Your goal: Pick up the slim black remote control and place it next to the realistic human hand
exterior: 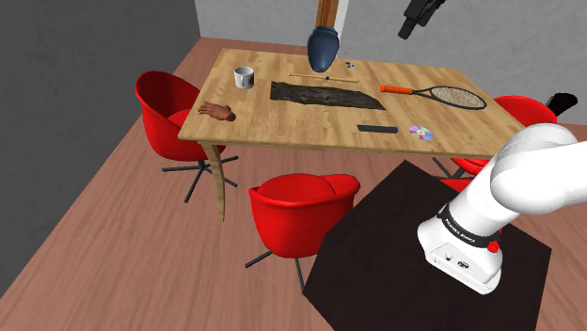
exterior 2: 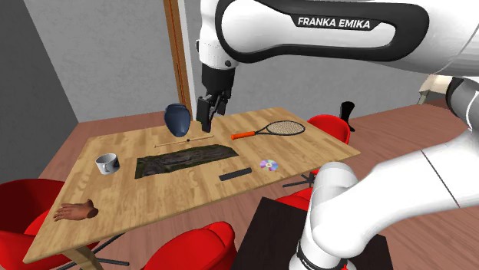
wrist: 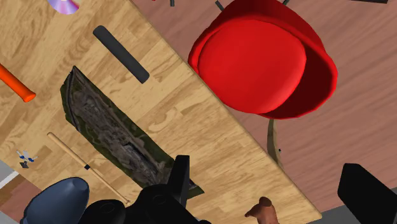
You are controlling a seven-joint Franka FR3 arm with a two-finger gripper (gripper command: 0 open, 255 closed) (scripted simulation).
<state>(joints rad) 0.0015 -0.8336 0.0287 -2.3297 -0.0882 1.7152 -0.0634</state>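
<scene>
The black remote control (exterior: pixel 377 128) is lying flat, its long axis paralleling the table (exterior: pixel 282 127) edge, one end facing the CD (exterior: pixel 420 133). The gripper (exterior 2: pixel 206 116) fingers (wrist: pixel 181 179) are standing wide apart.

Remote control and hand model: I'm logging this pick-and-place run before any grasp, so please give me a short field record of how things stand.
remote: slim black bar, flat on the table near its front edge, beside a disc
hand model: at the table's end on the shoulder view's left, near a mug
mid-table: dark mat
gripper: open, above the table, holding nothing
task state: remote not yet picked up
</scene>
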